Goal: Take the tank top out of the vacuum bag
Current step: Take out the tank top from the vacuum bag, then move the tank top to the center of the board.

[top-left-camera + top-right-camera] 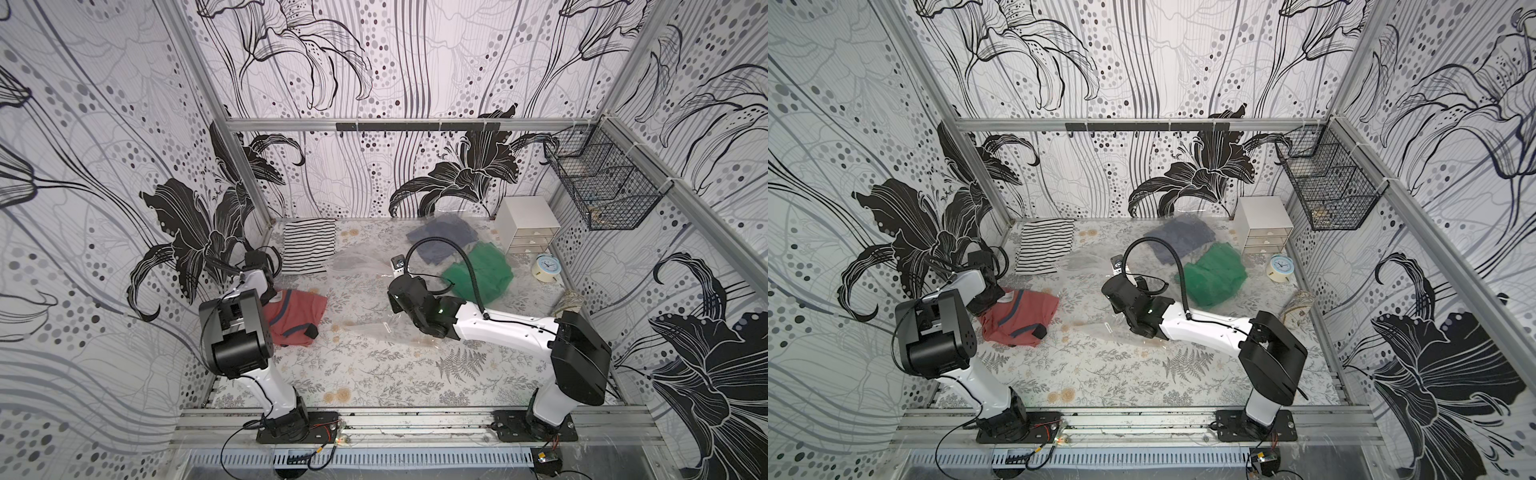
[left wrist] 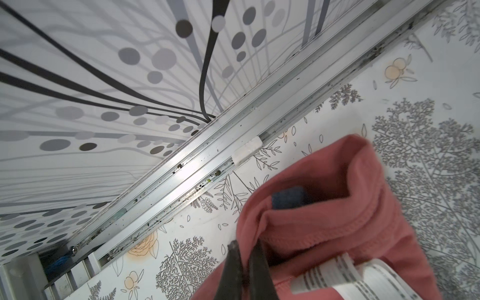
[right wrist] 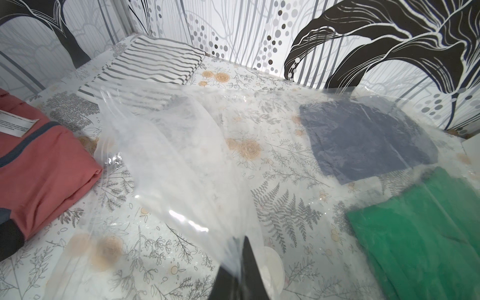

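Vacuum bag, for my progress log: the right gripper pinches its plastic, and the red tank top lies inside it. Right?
No: the red tank top lies outside the vacuum bag, beside it, as the right wrist view shows. The right gripper does pinch the plastic.

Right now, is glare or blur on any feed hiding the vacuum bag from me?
Right wrist: the vacuum bag film spans the frame, milky with glare streaks, right gripper blurred. Left wrist: sharp rail, left gripper out of focus. In both top views: bag nearly invisible, walls bowed.
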Controlling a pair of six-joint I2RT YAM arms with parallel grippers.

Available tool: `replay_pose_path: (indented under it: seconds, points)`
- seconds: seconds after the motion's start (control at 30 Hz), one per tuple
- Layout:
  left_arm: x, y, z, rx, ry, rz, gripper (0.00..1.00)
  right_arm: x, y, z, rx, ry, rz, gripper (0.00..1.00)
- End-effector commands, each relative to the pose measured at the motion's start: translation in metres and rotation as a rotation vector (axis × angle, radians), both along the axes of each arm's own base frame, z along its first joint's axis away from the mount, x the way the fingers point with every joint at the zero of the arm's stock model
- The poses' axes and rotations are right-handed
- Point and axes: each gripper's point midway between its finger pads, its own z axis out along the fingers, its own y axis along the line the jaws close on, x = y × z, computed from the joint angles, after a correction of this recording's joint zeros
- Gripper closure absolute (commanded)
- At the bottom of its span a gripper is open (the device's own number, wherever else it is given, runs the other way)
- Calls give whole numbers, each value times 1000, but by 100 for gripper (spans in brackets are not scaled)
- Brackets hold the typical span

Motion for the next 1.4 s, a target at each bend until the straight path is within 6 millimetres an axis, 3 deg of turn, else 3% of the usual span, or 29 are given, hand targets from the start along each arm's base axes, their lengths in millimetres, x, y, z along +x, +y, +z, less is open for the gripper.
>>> replay_pose_path:
  seconds: [0.0,0.1,0.2,0.27,0.33,0.37,0.47,0.53,0.57,0.67,0.77,0.97,1.37]
  points:
    - [-5,9,9,57,-13,39,99,2,-6,16,44,-31,-23,100]
    - [-7,3,20,57,-45,34,92,3,-3,14,42,-26,-18,100]
    - [-10,-6,38,65,-86,27,62,3,-2,14,46,-23,-15,100]
    - [-13,-12,59,105,-116,19,54,3,-3,15,46,-24,-14,100]
    - [-16,-22,88,166,-174,0,12,3,-2,15,46,-25,-13,100]
    - [-16,-28,102,194,-209,-21,5,3,-2,14,44,-23,-13,100]
    - [-13,-54,127,172,-303,-103,12,3,-2,14,49,-22,-14,100]
    - [-15,-69,127,149,-300,-140,26,4,-4,14,48,-22,-25,100]
    - [-15,-80,120,122,-289,-172,38,4,-6,14,46,-25,-38,100]
    - [-20,-97,85,20,-240,-184,59,6,-9,15,34,-31,-53,100]
    - [-24,-101,56,-13,-202,-167,62,7,-11,14,30,-28,-72,100]
    - [-9,-96,16,-28,-113,-158,65,8,-17,15,27,-36,-104,100]
    - [5,-80,-11,-73,-49,-150,64,23,-57,29,14,-64,-224,100]
